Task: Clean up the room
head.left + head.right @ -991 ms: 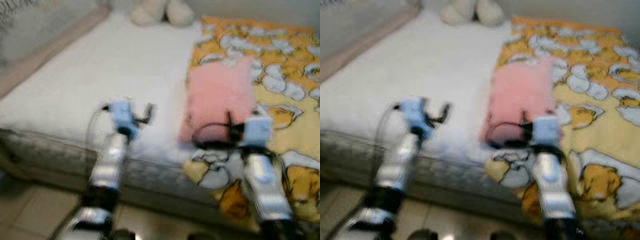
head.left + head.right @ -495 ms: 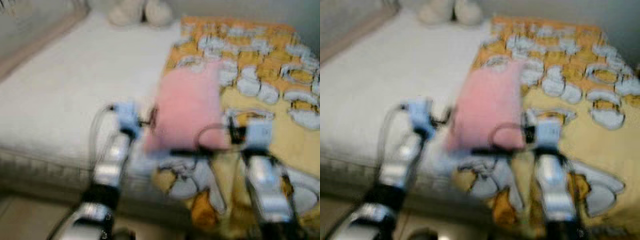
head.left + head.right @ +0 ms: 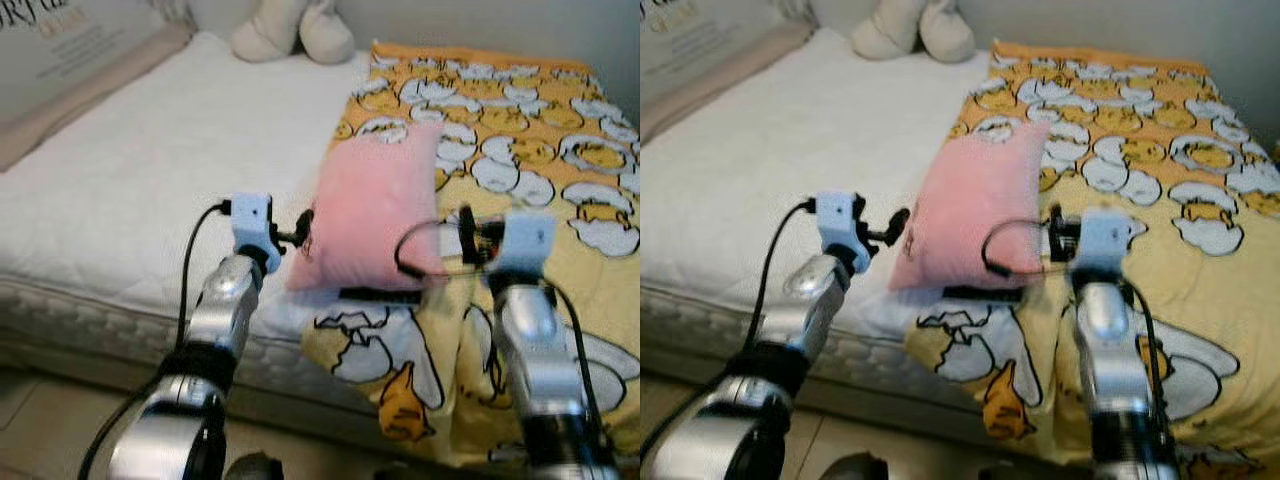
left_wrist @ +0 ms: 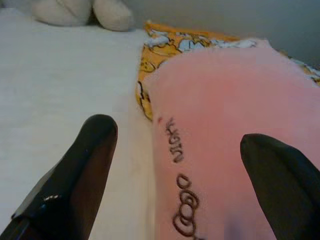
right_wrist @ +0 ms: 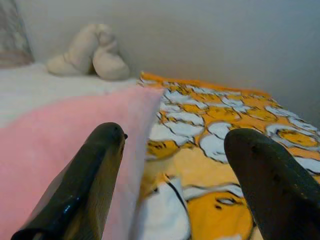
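Note:
A pink pillow [image 3: 372,205] with dark lettering lies on the bed, half on the white mattress [image 3: 130,180] and half on the yellow egg-print blanket [image 3: 560,150]. My left gripper [image 3: 300,230] is at the pillow's near left corner. Its fingers stand open in the left wrist view, with the pink corner [image 4: 225,125] between them. My right gripper [image 3: 465,232] is at the pillow's near right corner and is open too. In the right wrist view the pillow [image 5: 60,145] lies behind one of its fingers [image 5: 87,175]. Neither gripper has closed on the pillow.
A cream plush toy [image 3: 290,30] sits at the far end of the bed by the wall. A padded board with print [image 3: 70,60] runs along the far left. The blanket hangs over the bed's near edge [image 3: 400,390], with tiled floor [image 3: 40,420] below.
The view has shifted and sharpened. The pillow now lies between both grippers, and the gap between my left gripper and the pillow's corner has closed. Both arms keep their raised pose.

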